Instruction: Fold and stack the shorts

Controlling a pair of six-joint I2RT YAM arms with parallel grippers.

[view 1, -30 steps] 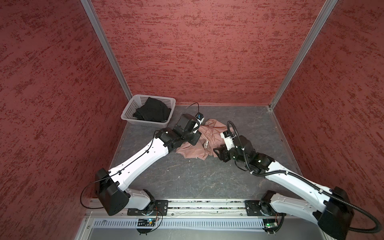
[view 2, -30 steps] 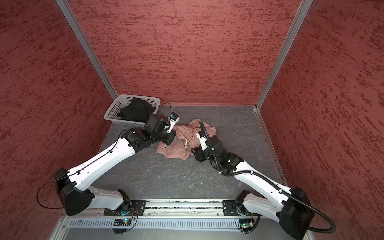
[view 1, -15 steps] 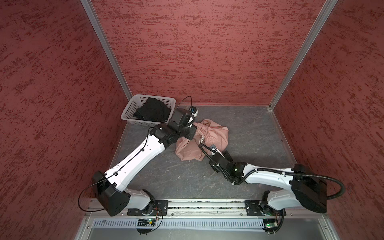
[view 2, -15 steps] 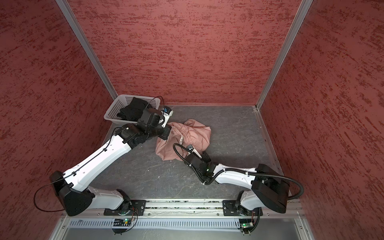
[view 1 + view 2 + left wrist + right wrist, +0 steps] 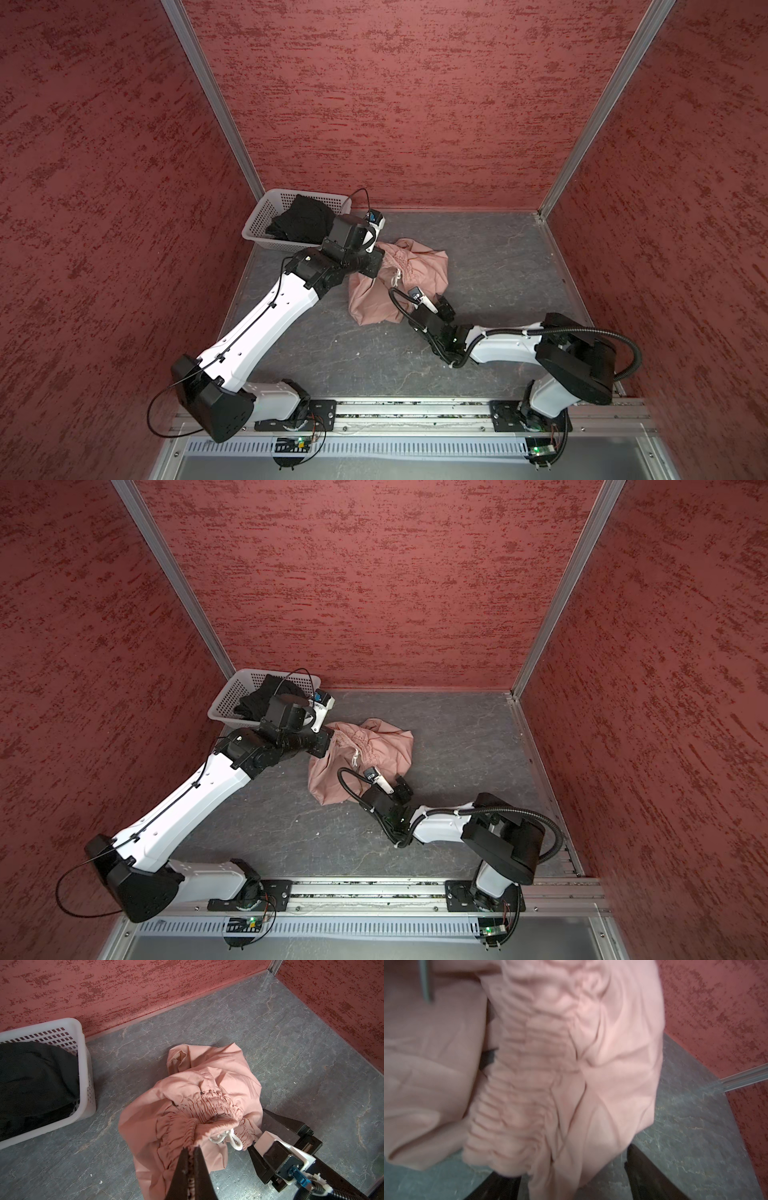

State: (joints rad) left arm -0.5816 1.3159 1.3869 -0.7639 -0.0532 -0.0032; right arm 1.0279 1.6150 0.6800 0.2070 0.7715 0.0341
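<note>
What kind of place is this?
Probably a robot test booth: two robot arms bolted to a metal rail, bare red walls on three sides, and a white basket on the grey floor.

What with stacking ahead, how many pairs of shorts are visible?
2: pink shorts crumpled mid-table; black shorts in the basket, back left. Others may hide beneath them.
</note>
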